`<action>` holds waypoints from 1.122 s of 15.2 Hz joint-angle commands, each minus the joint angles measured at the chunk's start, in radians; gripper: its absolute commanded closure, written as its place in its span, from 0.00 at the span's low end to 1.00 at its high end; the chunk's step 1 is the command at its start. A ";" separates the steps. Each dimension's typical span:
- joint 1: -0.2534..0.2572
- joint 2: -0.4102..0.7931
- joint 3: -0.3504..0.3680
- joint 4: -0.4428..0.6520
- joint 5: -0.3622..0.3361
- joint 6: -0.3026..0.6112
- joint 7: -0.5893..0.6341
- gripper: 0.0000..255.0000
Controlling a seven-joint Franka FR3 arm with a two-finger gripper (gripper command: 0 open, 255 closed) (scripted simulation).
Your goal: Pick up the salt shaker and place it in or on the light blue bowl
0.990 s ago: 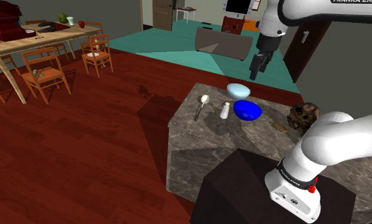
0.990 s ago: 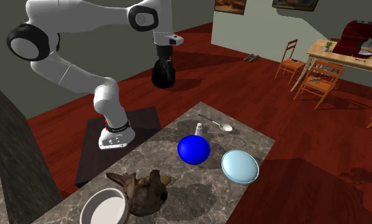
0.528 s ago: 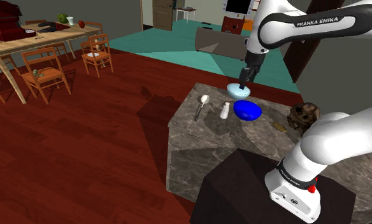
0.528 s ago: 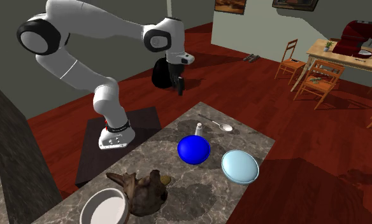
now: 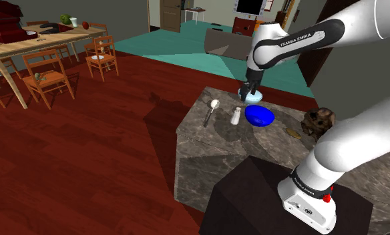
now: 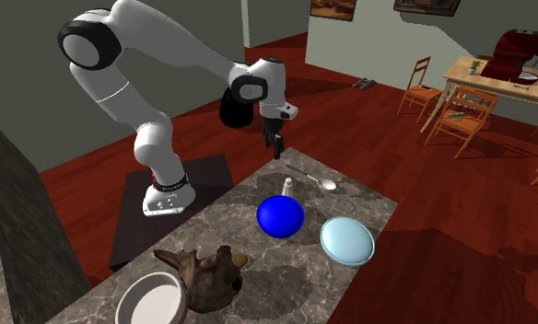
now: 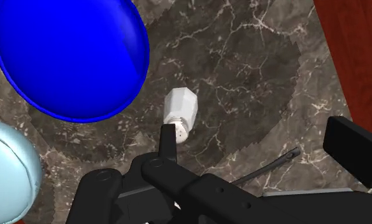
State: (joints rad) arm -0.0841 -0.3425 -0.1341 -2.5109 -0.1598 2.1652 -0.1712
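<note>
The white salt shaker (image 5: 236,115) stands upright on the dark marble counter (image 5: 214,143), just beside a deep blue bowl (image 5: 259,115). The light blue bowl (image 6: 346,240) sits past the blue one, near the counter's edge, and is partly behind the hand in the shoulder view. My gripper (image 6: 277,149) hangs above the shaker (image 6: 287,185) without touching it. In the wrist view its fingers (image 7: 167,143) stand wide apart, and the shaker (image 7: 180,113) lies just ahead of one finger, with the blue bowl (image 7: 70,54) and light blue bowl (image 7: 6,172) to its left.
A metal spoon (image 5: 210,111) lies on the counter on the shaker's other side. A brown lumpy object (image 6: 205,270) and a white bowl (image 6: 152,299) sit at the counter's far end. The dark stand (image 5: 254,193) adjoins the counter. Wooden table and chairs (image 5: 47,57) stand across the red floor.
The arm has swung down and over the counter, bringing the gripper from high near the stand to just above the salt shaker. The fingers stayed open; nothing on the counter moved.
</note>
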 commanded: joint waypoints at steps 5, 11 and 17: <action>-0.015 0.228 -0.043 0.047 0.017 0.190 -0.034 0.00; -0.026 0.393 -0.059 0.095 0.051 0.310 -0.066 0.00; -0.030 0.459 -0.060 0.083 0.062 0.387 -0.075 0.00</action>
State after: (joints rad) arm -0.1134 0.1071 -0.1939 -2.4251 -0.0996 2.5400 -0.2438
